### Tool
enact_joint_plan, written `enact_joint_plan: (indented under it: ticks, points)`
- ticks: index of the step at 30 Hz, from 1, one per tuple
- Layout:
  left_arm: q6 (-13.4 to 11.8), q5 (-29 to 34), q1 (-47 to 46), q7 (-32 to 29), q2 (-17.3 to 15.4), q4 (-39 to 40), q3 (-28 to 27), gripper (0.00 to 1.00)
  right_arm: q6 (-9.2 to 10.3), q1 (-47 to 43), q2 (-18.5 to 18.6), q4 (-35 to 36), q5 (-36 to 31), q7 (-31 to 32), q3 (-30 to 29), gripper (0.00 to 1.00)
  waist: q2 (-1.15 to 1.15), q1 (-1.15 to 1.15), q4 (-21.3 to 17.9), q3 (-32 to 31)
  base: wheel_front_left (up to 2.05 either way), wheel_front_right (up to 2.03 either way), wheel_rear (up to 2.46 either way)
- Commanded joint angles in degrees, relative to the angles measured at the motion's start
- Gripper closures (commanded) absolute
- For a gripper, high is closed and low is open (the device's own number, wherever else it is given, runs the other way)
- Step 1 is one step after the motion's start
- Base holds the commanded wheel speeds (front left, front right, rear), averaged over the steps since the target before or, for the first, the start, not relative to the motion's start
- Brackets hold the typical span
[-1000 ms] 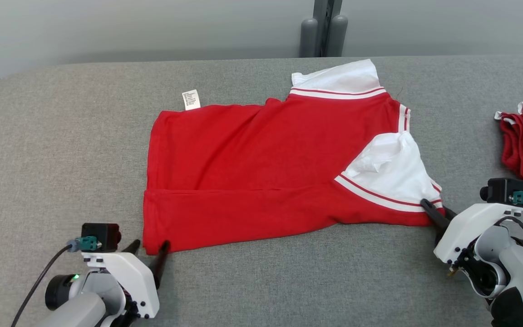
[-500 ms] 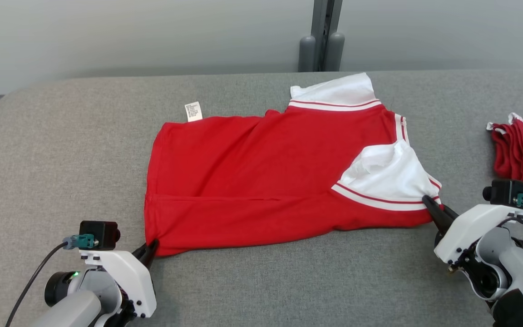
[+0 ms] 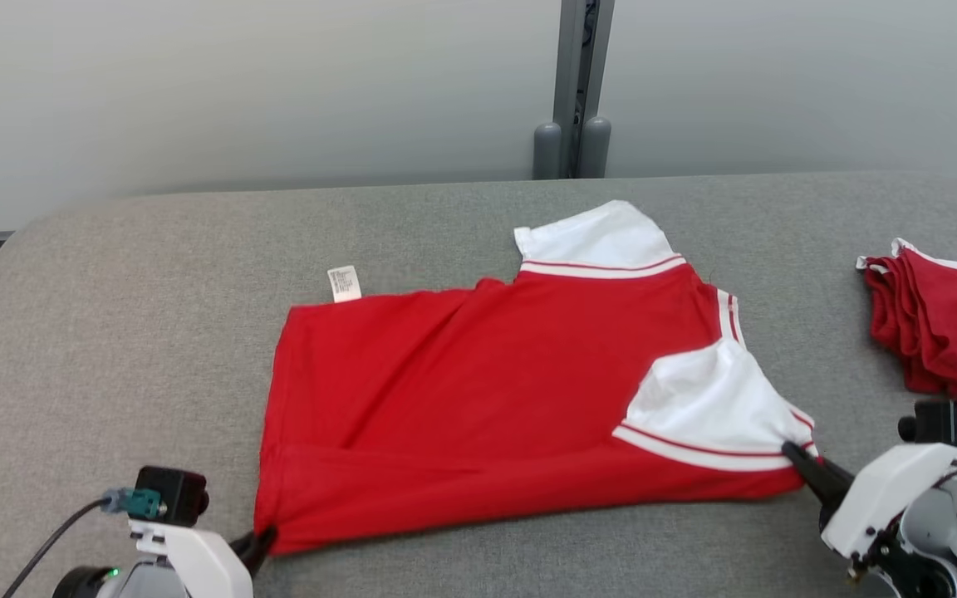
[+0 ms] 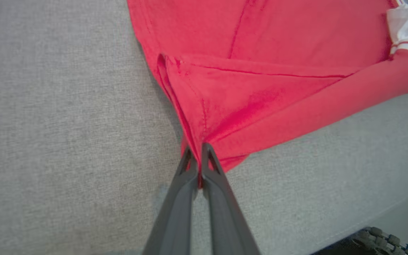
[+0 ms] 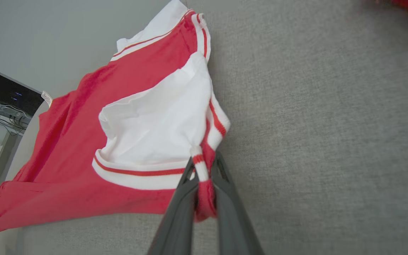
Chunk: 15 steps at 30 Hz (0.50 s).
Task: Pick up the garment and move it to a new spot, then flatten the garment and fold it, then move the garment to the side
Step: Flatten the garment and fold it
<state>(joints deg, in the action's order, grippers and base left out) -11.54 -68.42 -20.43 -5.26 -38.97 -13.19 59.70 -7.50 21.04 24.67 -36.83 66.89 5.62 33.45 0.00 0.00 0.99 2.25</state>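
Our left gripper (image 3: 265, 536) and right gripper (image 3: 792, 453) have just clenched the near corners of the shirt (image 3: 478, 399); we judge folding can begin.

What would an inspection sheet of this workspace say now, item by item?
Surface: grey fabric table, no stains seen.
Job's things: red garment with white sleeves, spread mostly flat, near edge folded over; white label at its far left edge.
Clutter: pile of red garments at the right.
Grippers: left gripper shut on the garment's near left corner; right gripper shut on its near right sleeve hem.
Cables: dark cable at the left wrist camera, clear of the cloth.
Surroundings: pale wall and grey post behind the table.
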Motion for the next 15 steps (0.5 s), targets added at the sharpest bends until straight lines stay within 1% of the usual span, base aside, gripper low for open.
enact_joint_plan:
  ticks: [1,7,11,15]
  points:
    - [-0.5,-0.5,0.8,-0.3,-0.8,0.4,0.0,1.00,0.01,-1.0,0.7,0.3,0.3,0.2,-0.3,1.00,0.00,0.00,-0.2,-0.2,0.00,0.00,0.00]
    - [-3.9,-1.2,3.8,-2.2,-4.6,7.2,0.3,1.00,0.01,-6.9,1.9,3.3,1.0,1.3,-1.6,1.00,0.00,0.00,-0.5,-0.9,0.00,0.00,0.00]
    - [-5.9,-1.6,5.2,-3.2,-6.6,11.0,0.7,1.00,0.01,-10.8,3.2,5.7,0.2,2.1,-3.3,1.00,0.00,0.00,-0.7,-1.2,0.00,0.00,0.00]
    - [-7.2,-2.4,6.6,-4.4,-8.3,14.3,0.9,1.00,0.01,-14.4,4.1,9.4,-0.8,4.5,-5.1,1.00,0.00,0.00,-1.0,-0.9,0.00,0.00,0.00]
